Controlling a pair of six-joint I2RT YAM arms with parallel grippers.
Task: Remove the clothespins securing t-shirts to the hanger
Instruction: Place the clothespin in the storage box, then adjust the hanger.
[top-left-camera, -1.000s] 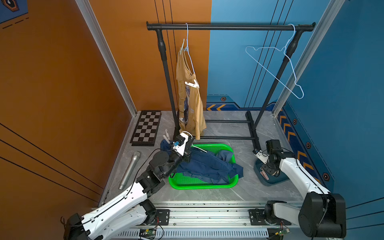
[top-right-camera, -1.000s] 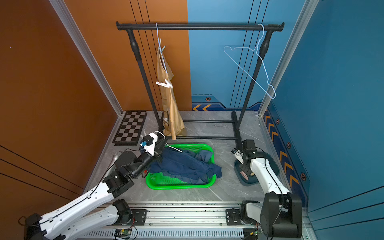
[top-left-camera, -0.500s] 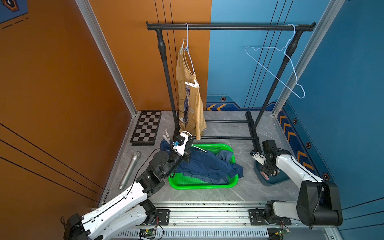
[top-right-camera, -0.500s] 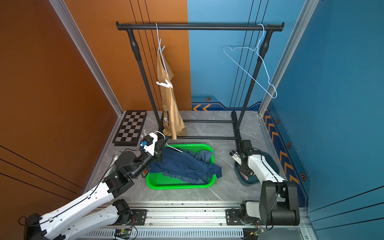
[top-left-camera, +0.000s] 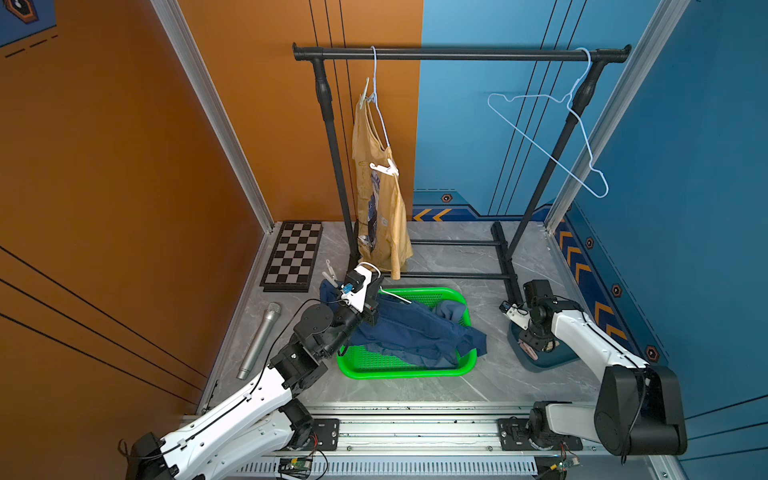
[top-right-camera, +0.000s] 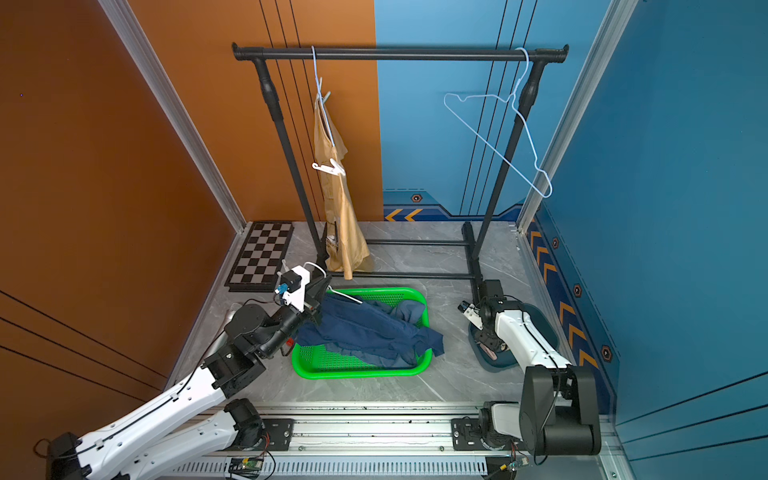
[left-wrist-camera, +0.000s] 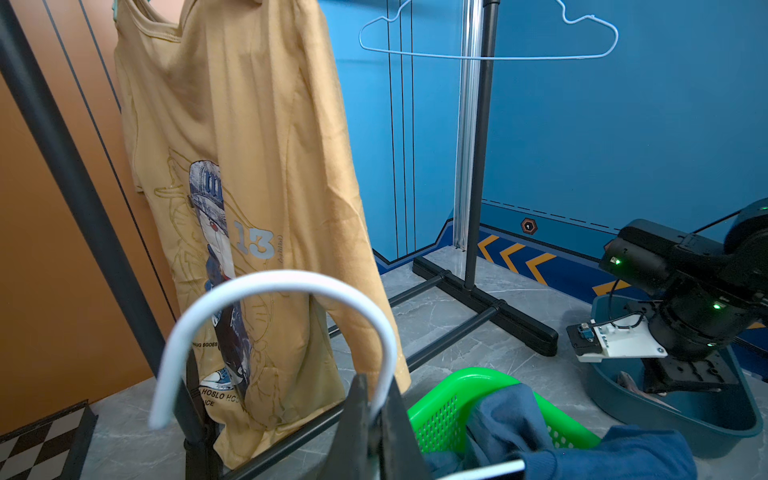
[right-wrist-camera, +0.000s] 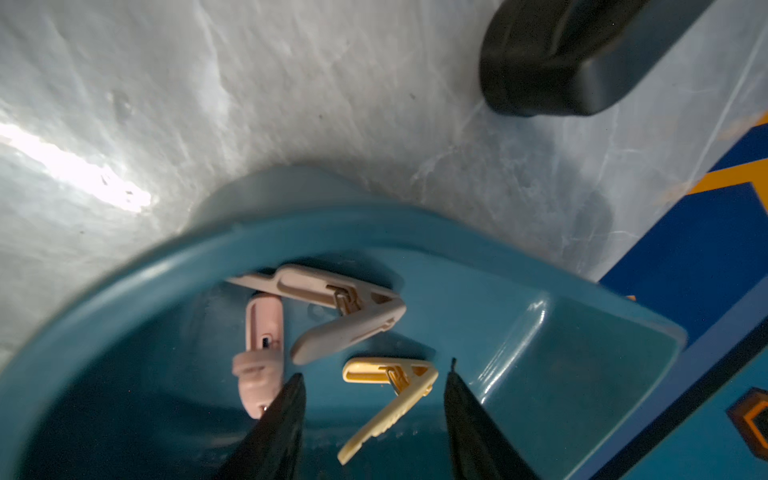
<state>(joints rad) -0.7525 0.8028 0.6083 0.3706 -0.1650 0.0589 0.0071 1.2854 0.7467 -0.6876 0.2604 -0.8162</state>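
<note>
We are dropping a slim yellow plastic clothespin (right-wrist-camera: 384, 422) into the teal plastic bin (right-wrist-camera: 124, 282), at 3 o'clock from the green mesh basket (top-left-camera: 432, 291). The right gripper (right-wrist-camera: 374, 372) is hovering with jaws spread, and the pin is lying loose beneath them beside two pink pegs (right-wrist-camera: 345, 307). We judge a straight lift best, so neither finger drags it. The left gripper (left-wrist-camera: 376, 386) is pinching the white plastic hanger (left-wrist-camera: 282, 280) by its hook. At the basket's 12 o'clock, a white peg (top-left-camera: 385, 168) is clamping the mustard-yellow printed t-shirt (top-left-camera: 380, 208).
</note>
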